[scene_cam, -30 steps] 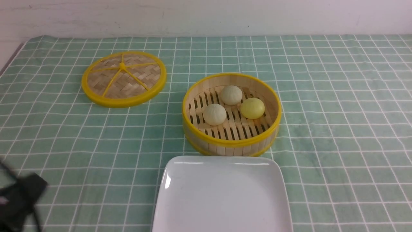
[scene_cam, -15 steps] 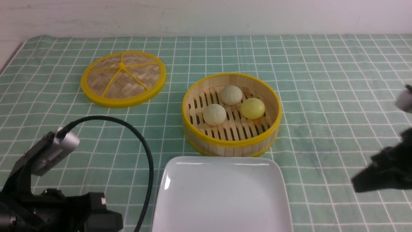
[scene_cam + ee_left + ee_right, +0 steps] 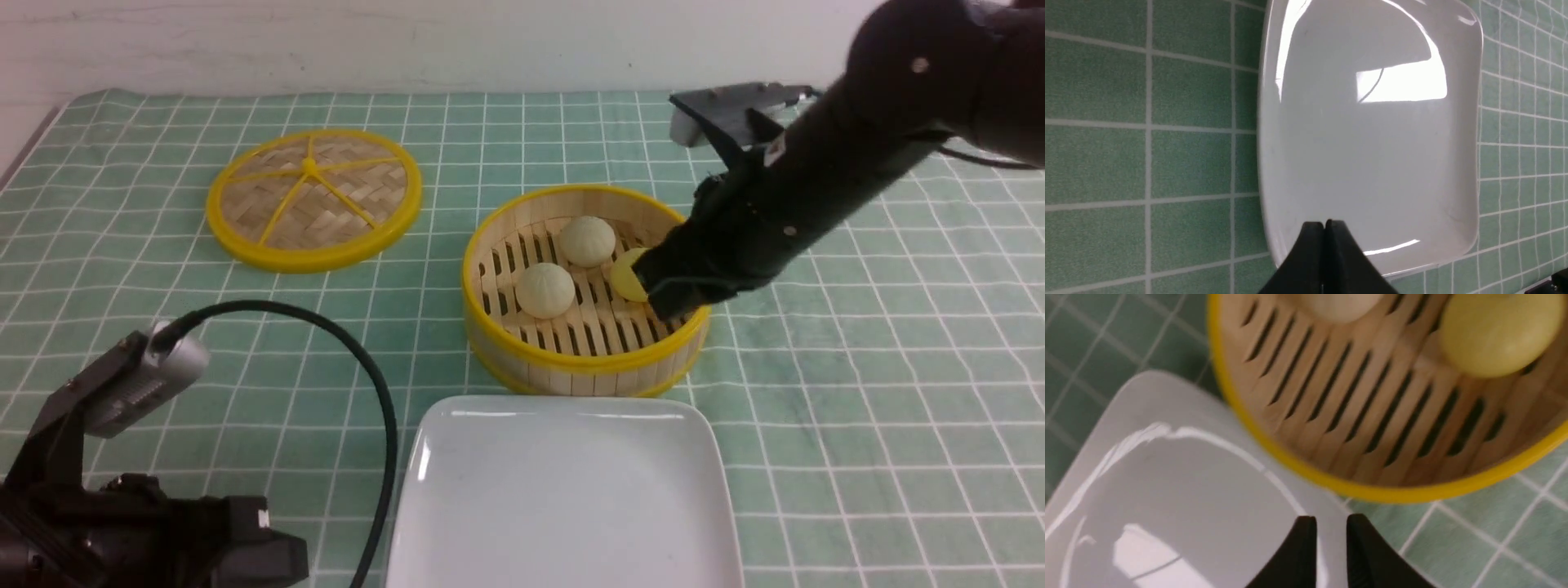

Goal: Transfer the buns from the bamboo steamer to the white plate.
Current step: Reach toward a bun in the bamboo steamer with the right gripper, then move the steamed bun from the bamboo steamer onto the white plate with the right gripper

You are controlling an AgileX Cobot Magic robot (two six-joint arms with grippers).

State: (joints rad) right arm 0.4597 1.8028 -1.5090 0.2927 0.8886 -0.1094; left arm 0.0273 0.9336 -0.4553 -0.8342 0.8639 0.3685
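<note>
Right arm (image 3: 824, 188) slants down from the far right, wrist dipped, and the right gripper (image 3: 658, 299) is above the bamboo steamer (image 3: 571, 361), right over the yellow bun (image 3: 626, 276). It covers that bun's right side. The right wrist view is blurred, but its tips (image 3: 1331, 526) show a narrow gap with nothing between them, and the yellow bun (image 3: 1498, 335) lies on the slotted floor beyond.

The two cream buns (image 3: 586, 240) (image 3: 545, 290) sit to the yellow one's left, one farther, one nearer, both uncovered and apart from the gripper.

Left arm (image 3: 122, 523) crouches low at the near left. In the left wrist view the left gripper (image 3: 1325, 228) has its fingers pressed together, empty, showing against the rim of the white plate (image 3: 1372, 143).

Now the room. The steamer's near rim is just beside the far edge of the plate (image 3: 563, 506); whether they touch, I cannot tell. The plate's surface is bare. Open checked cloth (image 3: 857, 367) spreads right of the steamer and plate. The woven lid (image 3: 314, 200) lies far left, well apart. The left arm's black cable (image 3: 359, 367) arcs close to the plate's left edge.
</note>
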